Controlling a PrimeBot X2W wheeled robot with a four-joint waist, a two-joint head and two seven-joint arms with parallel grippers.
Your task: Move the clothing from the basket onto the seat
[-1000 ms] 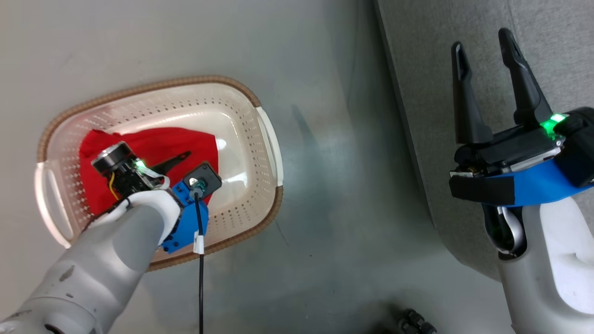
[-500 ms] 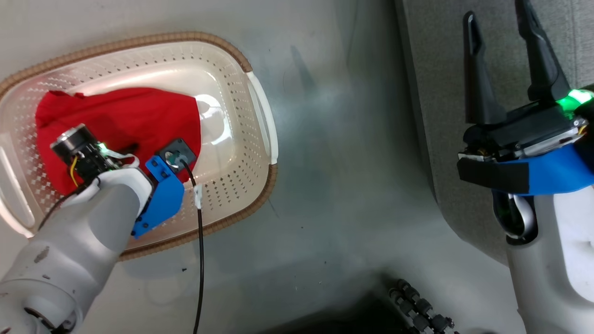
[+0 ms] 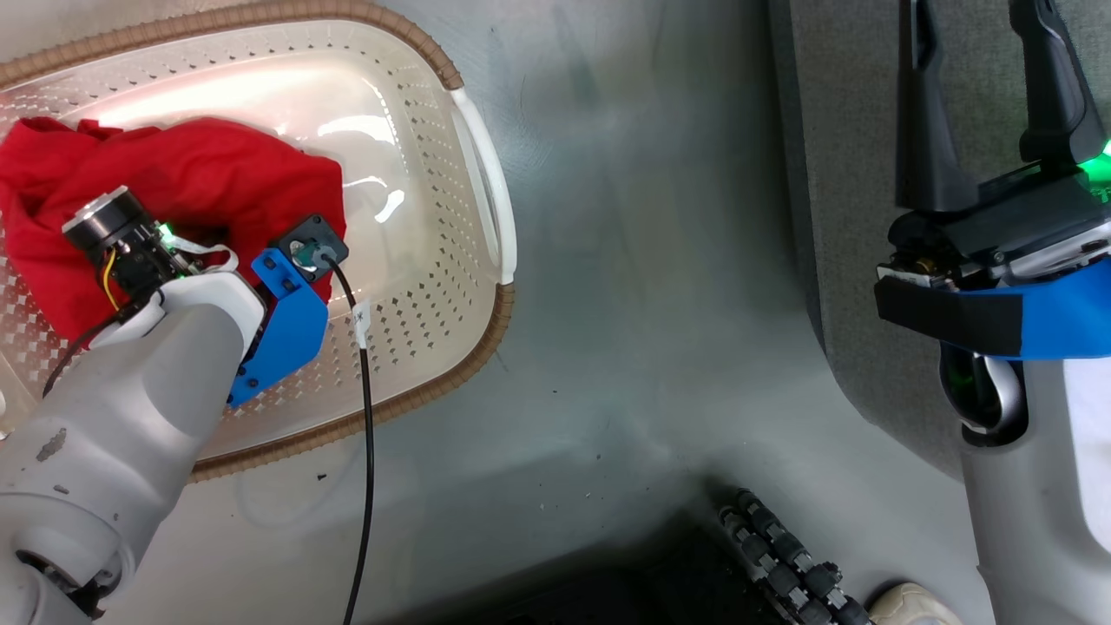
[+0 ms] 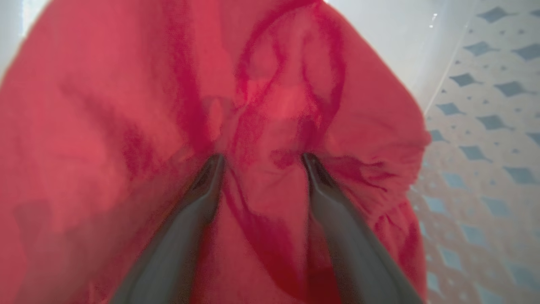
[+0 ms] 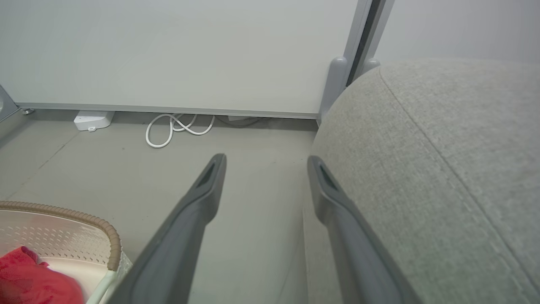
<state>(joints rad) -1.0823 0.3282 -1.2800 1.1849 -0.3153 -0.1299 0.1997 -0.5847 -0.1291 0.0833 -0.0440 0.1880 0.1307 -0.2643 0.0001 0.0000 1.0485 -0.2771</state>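
Observation:
The red clothing [image 3: 200,174] lies bunched in the cream basket [image 3: 499,312], which stands on the floor at the upper left of the head view. My left gripper [image 4: 263,158] is open and reaches down into the basket. Both of its fingertips press into the red clothing [image 4: 126,105], with a fold of fabric between them. My right gripper [image 3: 981,26] is open and empty, hovering over the left edge of the grey seat [image 3: 851,217]. In the right wrist view my right gripper [image 5: 265,159] points along the seat [image 5: 443,147], with the basket [image 5: 105,230] and the clothing [image 5: 33,283] at the lower left.
A black cable [image 3: 364,434] hangs from my left wrist across the basket's rim. A dark ribbed part [image 3: 781,555] sits on the floor at the bottom. By the far wall lie a coiled white cable [image 5: 177,128] and a white box [image 5: 93,119].
The head camera has shifted, so the basket now sits higher and further left. My left gripper has sunk into the clothing, which has bunched up around it. The right gripper stays open.

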